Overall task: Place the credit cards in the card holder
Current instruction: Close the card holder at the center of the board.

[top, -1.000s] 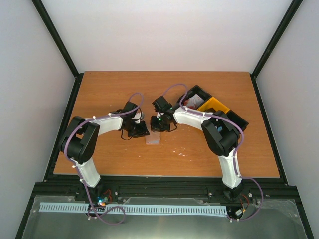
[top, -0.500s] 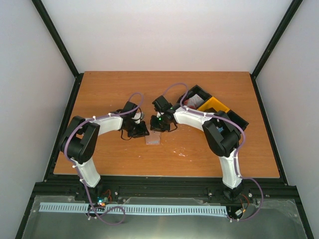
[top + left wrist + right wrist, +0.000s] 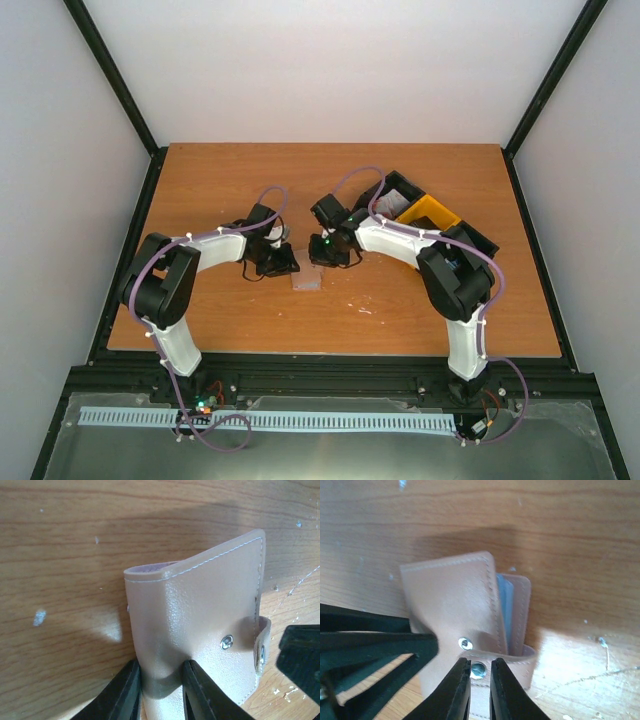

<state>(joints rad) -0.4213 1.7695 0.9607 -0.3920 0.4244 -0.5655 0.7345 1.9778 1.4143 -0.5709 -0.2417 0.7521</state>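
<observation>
The tan card holder [image 3: 200,605] stands on edge on the wooden table, folded, with its snap strap [image 3: 520,662] wrapped round the open side. My left gripper [image 3: 160,690] is shut on the holder's folded spine. My right gripper [image 3: 480,677] hangs over the strap's snap, its jaws a narrow gap apart with the snap showing between them; whether they pinch it is unclear. Pale blue lining [image 3: 505,607] shows inside. From above, both grippers [image 3: 285,262] [image 3: 327,256] meet at the holder [image 3: 307,279]. White credit cards [image 3: 392,199] lie in a black bin.
A yellow bin [image 3: 432,211] between two black bins sits at the table's right, just behind my right arm. Bare wood lies on the far side and at the front of the table [image 3: 250,180].
My right arm has shifted slightly to the right. The left arm and the holder have stayed put.
</observation>
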